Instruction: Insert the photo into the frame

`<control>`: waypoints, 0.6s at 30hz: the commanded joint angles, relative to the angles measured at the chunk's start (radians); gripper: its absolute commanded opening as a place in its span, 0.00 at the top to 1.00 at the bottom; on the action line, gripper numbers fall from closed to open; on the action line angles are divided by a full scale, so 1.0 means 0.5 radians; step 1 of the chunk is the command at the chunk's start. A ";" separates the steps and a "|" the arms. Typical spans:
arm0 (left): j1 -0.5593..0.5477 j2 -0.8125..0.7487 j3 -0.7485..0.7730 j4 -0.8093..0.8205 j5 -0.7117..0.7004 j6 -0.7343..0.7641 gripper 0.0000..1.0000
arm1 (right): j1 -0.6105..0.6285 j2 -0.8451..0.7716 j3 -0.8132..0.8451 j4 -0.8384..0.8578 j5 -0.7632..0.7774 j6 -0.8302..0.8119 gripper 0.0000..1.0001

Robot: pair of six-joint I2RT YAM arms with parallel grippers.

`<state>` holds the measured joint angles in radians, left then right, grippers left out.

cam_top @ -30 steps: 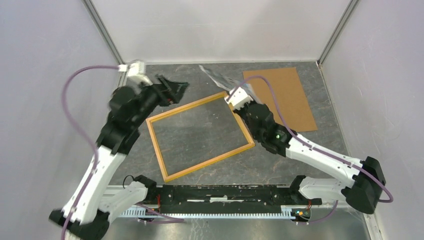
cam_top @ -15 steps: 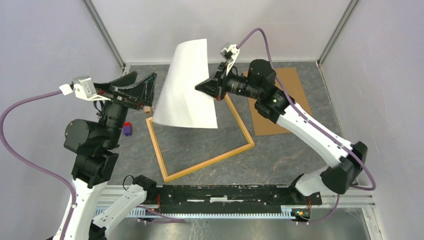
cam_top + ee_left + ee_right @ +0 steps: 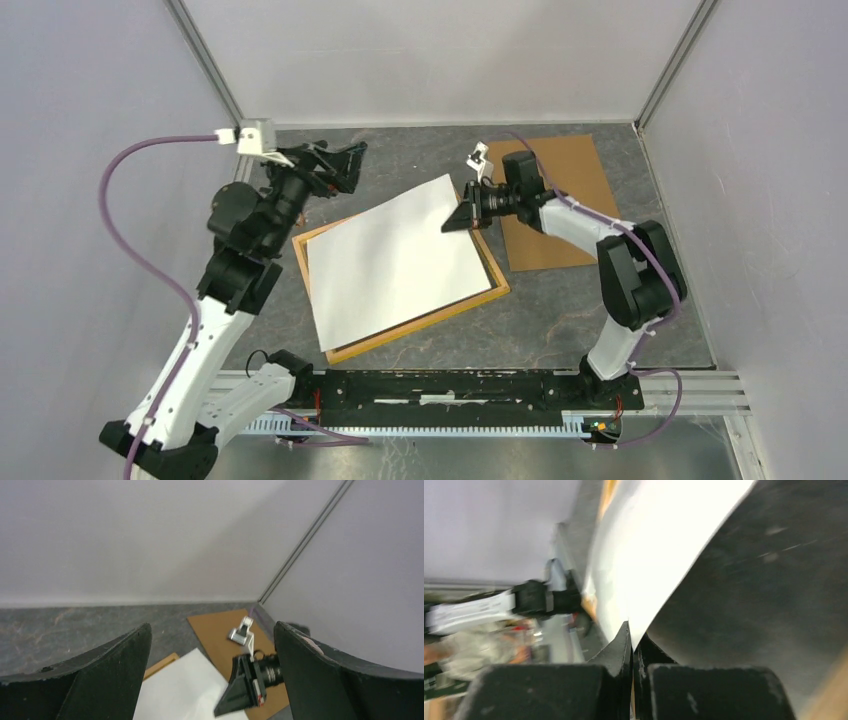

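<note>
The right end effector (image 3: 462, 222) has its fingers pressed together on the middle of the photo's right edge; the right wrist view shows the white sheet's edge nipped between the closed tips of the end effector (image 3: 631, 630). The left end effector (image 3: 335, 165) hangs above the far left corner of the frame (image 3: 430, 322) with its fingers spread wide and nothing between them, and its own camera looks across at the other arm through that gap (image 3: 211, 626). The photo lies blank white side up over the frame, which rests flat on the counter (image 3: 400, 150); the frame's left, near and right rails show beyond the sheet, while the far rail is covered, so the print seems to sit slightly askew on top, not seated in the opening. The brown board (image 3: 570, 200) lies apart to the right, under the right arm. The step in hand looks like laying the photo down. Next, I judge, the right end effector should let go and draw back without dragging the paper, then one arm should nudge the sheet square inside the rails
</note>
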<state>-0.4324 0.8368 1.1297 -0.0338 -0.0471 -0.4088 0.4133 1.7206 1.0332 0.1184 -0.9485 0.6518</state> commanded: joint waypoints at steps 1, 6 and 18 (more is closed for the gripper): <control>-0.002 0.068 -0.111 0.059 0.003 0.141 0.01 | -0.032 0.186 0.464 -1.123 0.508 -0.979 1.00; -0.001 0.067 -0.204 0.060 -0.006 0.180 0.01 | -0.048 0.400 0.727 -1.359 0.639 -1.265 1.00; 0.002 0.163 -0.235 0.059 0.033 0.171 0.01 | -0.066 0.650 0.915 -1.292 0.418 -1.215 1.00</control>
<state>-0.4324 0.9031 1.0157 -0.0486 -0.0467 -0.3649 0.3801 2.0621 1.4918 -0.5690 -0.6590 0.0216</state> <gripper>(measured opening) 0.990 0.004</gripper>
